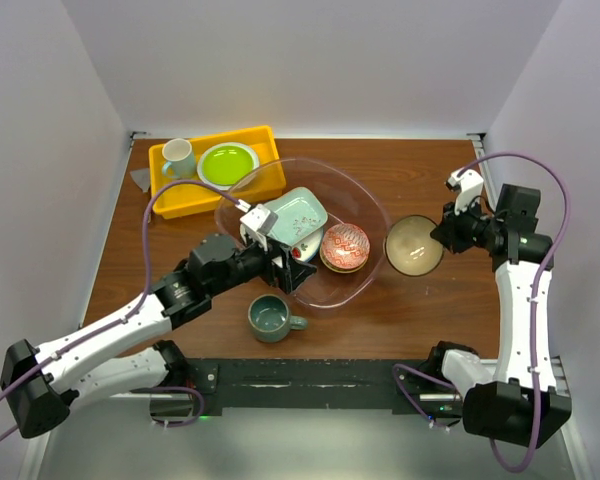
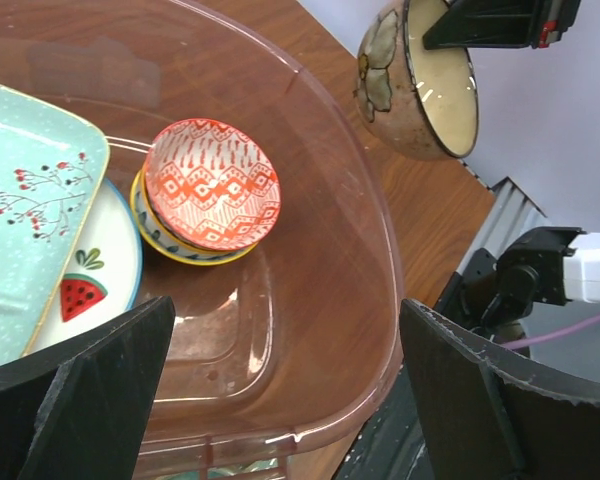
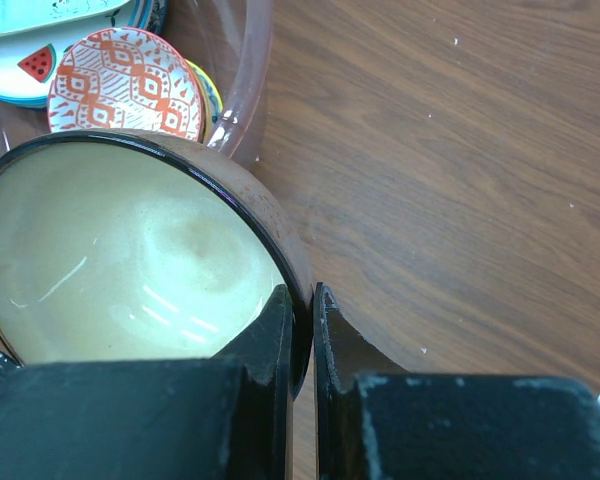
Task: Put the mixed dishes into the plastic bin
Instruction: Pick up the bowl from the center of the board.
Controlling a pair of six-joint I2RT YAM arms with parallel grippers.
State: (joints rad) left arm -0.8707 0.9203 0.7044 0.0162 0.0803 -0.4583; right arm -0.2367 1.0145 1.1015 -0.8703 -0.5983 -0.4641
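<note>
I think you had to lift the brown bowl [image 1: 412,246] clear of the plastic bin's [image 1: 375,205] rim, carry it over the bare spot inside, and set it low before letting go; your left gripper [image 1: 292,268] hung wide open over the bin, holding nothing; your right gripper [image 3: 302,330] pinched the bowl's rim tight, just right of the bin.

My right gripper [image 3: 303,300] is black, and the large bowl [image 3: 130,260] at it is reddish-brown outside with a dark rim and creamy yellow inside (a pale flower on its side). The bin [image 2: 380,250] is clear, faintly pink; the small bowl [image 2: 212,185] is orange-red with white diamond zigzags, the tray [image 2: 30,220] pale green with red berry sprigs, the plate [image 2: 95,270] white with a red watermelon slice. The table [image 3: 460,150] is brown woodgrain, the mug [image 1: 270,317] grey-green.
</note>
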